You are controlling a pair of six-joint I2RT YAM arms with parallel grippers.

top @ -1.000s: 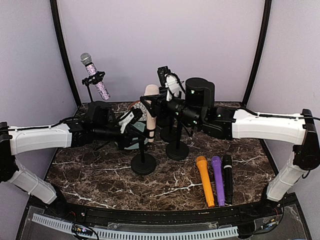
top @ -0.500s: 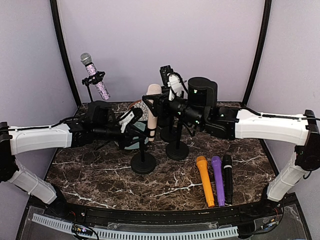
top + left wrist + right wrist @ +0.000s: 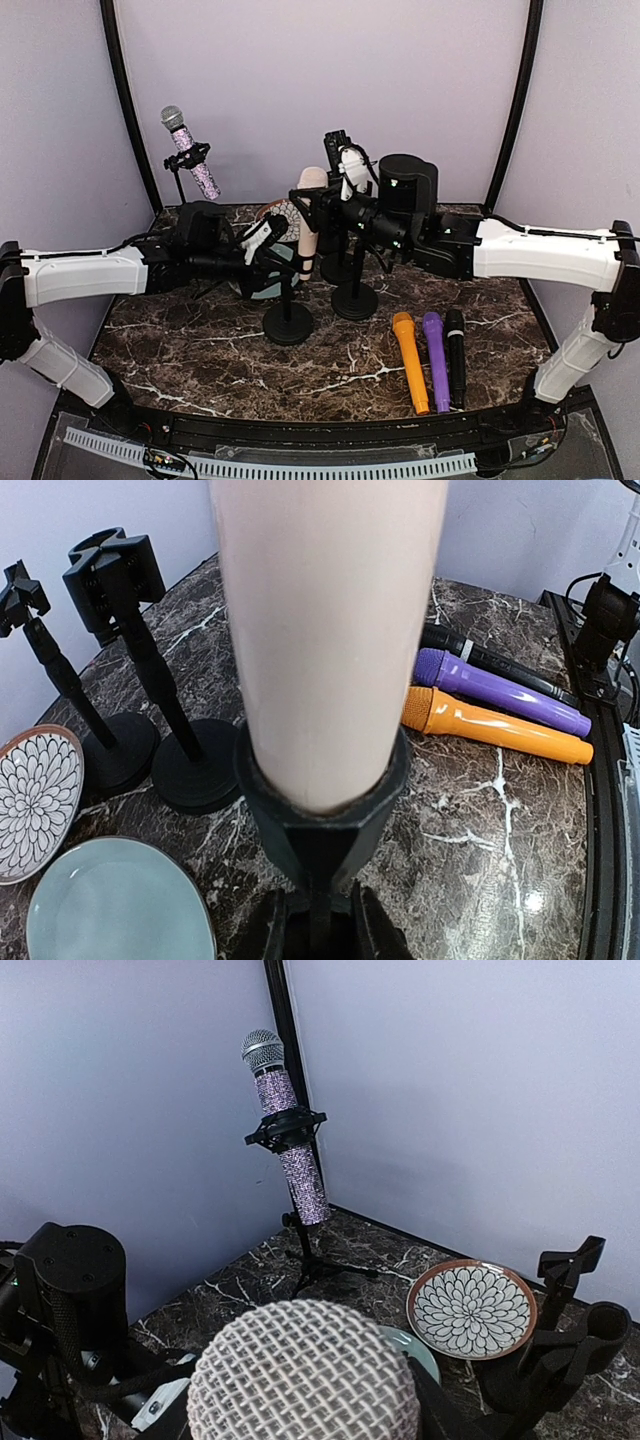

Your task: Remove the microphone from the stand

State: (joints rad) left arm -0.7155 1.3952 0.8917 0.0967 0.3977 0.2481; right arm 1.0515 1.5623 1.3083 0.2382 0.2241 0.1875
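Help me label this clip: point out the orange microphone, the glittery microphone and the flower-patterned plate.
orange microphone (image 3: 411, 365): top view, mid-handle.
glittery microphone (image 3: 303, 1173): right wrist view, handle below the clip.
flower-patterned plate (image 3: 472, 1310): right wrist view, its centre.

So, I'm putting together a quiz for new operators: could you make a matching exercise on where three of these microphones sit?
Things:
1. sparkly microphone
2. orange microphone
3. beige microphone

Places:
A. lying flat on the table
B. clipped in the round-based stand
C. tilted on the tripod at the back left

Pairs: 1-C, 2-A, 3-B
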